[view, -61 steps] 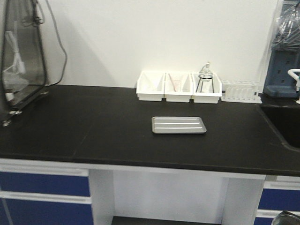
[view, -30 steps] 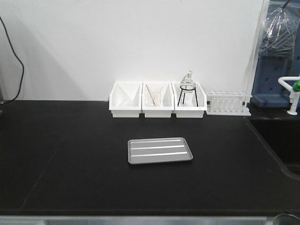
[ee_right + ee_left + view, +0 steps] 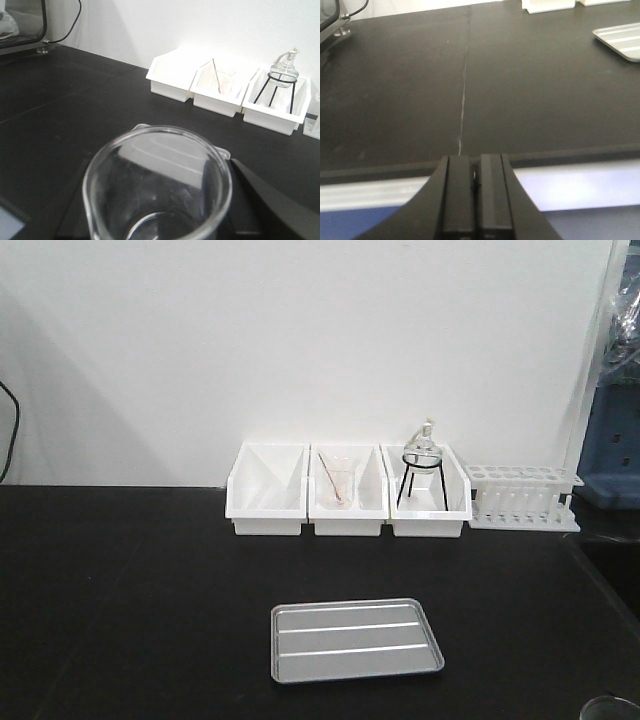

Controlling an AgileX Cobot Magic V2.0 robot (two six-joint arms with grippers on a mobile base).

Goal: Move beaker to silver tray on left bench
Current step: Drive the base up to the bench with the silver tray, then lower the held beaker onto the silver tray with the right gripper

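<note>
Beaker point(image 3: 157, 185) upright, axis vertical, mouth up

Left gripper point(image 3: 476, 200) fingers point(image 3: 457, 200) pressed together; right gripper point(image 3: 157, 215) clamped round beaker point(image 3: 152, 172).

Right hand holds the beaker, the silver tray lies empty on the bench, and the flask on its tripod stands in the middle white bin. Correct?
No. The front view shows the flask on its tripod in the rightmost white bin; the middle bin holds a larger beaker with a rod. Otherwise yes: the right hand holds the beaker and the silver tray lies empty on the bench.
</note>
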